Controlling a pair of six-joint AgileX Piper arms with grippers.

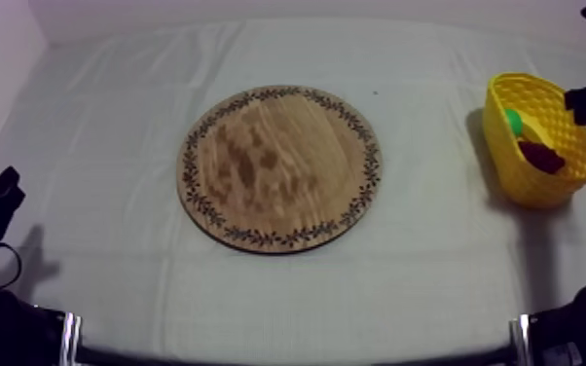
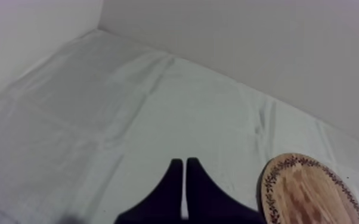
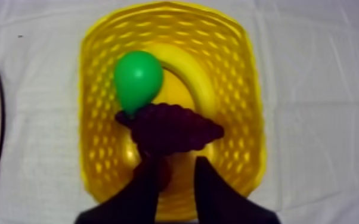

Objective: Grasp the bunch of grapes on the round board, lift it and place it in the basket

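Bunch of grapes (image 3: 173, 128) is in the yellow basket (image 3: 241, 71), lying across the middle against the green pear (image 3: 137, 77), with a banana (image 3: 191, 77) curved behind them. Small red fruit (image 3: 163, 174) is also in there, half hidden by one finger. Right gripper (image 3: 177, 159) sits over the basket's near side, fingers apart and holding nothing, tips well above the grapes. Wooden board (image 1: 277, 165) is mid-tabletop (image 1: 102, 127), bare, with a leaf-vine pattern on the rim; basket is at the right edge, well apart from it. Left gripper (image 2: 184, 161) is low at its own side over the cloth, fingers together in a narrow wedge, board edge nearby.
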